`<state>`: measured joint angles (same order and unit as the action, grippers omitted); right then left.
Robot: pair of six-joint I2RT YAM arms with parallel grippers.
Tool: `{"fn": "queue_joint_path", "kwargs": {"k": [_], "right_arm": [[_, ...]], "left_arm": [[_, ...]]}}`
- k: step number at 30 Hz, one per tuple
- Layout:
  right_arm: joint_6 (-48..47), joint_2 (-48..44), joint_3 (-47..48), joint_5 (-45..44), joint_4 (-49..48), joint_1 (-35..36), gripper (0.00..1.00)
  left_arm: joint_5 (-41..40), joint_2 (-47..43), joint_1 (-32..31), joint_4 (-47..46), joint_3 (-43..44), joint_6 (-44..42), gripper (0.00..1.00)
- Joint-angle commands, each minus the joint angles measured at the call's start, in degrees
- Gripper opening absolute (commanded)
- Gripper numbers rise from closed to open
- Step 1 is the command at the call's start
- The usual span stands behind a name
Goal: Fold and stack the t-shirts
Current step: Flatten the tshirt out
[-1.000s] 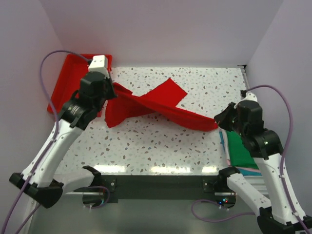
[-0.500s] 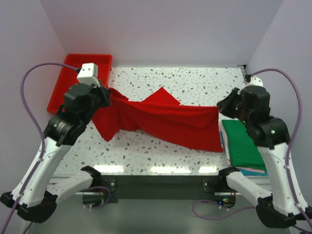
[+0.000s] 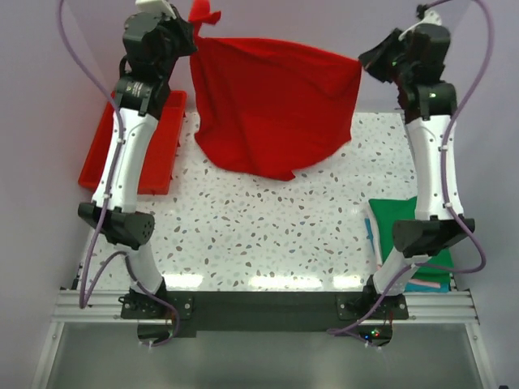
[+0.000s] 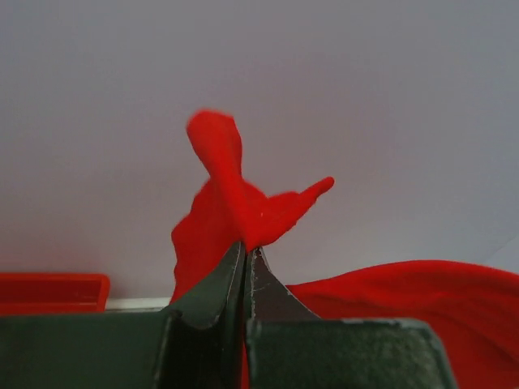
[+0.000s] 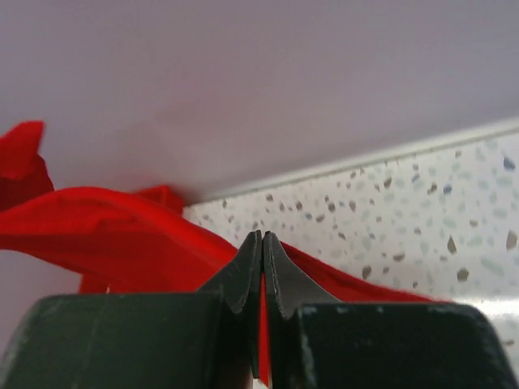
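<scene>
A bright red t-shirt (image 3: 272,105) hangs spread in the air above the far half of the table, stretched between both arms. My left gripper (image 3: 193,34) is shut on its upper left corner, where a red tuft of the t-shirt (image 4: 235,203) sticks up past the closed jaws. My right gripper (image 3: 362,58) is shut on the upper right corner, with red t-shirt cloth (image 5: 122,235) pinched between the jaws. The shirt's lower edge dangles just over the table. A folded green t-shirt (image 3: 409,227) lies at the right edge on top of a teal one (image 3: 422,285).
A rigid red plastic tray (image 3: 130,150) sits at the far left of the speckled table (image 3: 259,235), also seen in the left wrist view as the tray (image 4: 49,292). Purple cables loop off both arms. Walls close in the back and both sides.
Both arms have risen high and moved toward the back wall, lifting the red t-shirt off the table. It went from a twisted strip to a hanging spread sheet.
</scene>
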<state>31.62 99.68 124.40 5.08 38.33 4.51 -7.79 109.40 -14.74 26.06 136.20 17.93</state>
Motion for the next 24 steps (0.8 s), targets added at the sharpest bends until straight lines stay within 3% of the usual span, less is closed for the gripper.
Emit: {"fn": "queue_joint_path", "kwargs": {"k": [1, 3, 8, 9, 11, 14, 17, 19, 20, 23, 24], "right_arm": [[0.4, -2.6, 10.9, 4.7, -3.0, -2.1, 0.00], [-0.3, -4.1, 8.2, 4.9, -3.2, -3.0, 0.00], [0.6, -11.7, -16.6, 7.6, -8.3, -4.3, 0.00], [0.8, -12.6, -20.5, 7.7, -9.1, -4.3, 0.00], [1.0, -14.2, -30.8, 7.1, -9.0, -4.3, 0.00], [1.2, -16.3, -45.3, 6.0, -9.6, -4.4, 0.00], [0.3, -14.3, -54.7, 5.5, -10.3, -6.4, 0.00], [0.0, -10.3, -57.9, 4.9, -11.0, -6.4, 0.00], [-0.1, -8.9, -58.6, 4.9, -11.3, -6.4, 0.10], [-1.0, -4.4, -60.1, 3.7, -11.5, -6.4, 0.32], [-1.2, -4.1, -61.2, 3.2, -11.3, -6.4, 0.48]], "left_arm": [[5.1, -15.8, -0.1, -15.4, -3.8, -3.1, 0.00], [5.4, -19.0, -0.1, -17.5, -11.2, -3.0, 0.00], [6.6, -26.7, -0.1, -16.6, -27.4, -1.3, 0.00], [7.3, -28.6, -0.1, -18.7, -37.1, 1.0, 0.00], [8.3, -34.6, -0.3, -21.3, -47.6, 5.2, 0.00], [9.0, -42.2, -0.5, -25.2, -73.6, 13.3, 0.00], [7.1, -48.0, -2.3, -27.4, -92.7, 22.4, 0.00], [5.2, -50.3, -4.1, -29.5, -100.8, 26.2, 0.00], [4.5, -50.7, -5.0, -31.2, -106.9, 29.4, 0.07], [4.2, -49.3, -9.4, -35.6, -113.2, 32.2, 0.30], [3.3, -48.7, -12.0, -35.4, -113.4, 32.5, 0.34]]}}
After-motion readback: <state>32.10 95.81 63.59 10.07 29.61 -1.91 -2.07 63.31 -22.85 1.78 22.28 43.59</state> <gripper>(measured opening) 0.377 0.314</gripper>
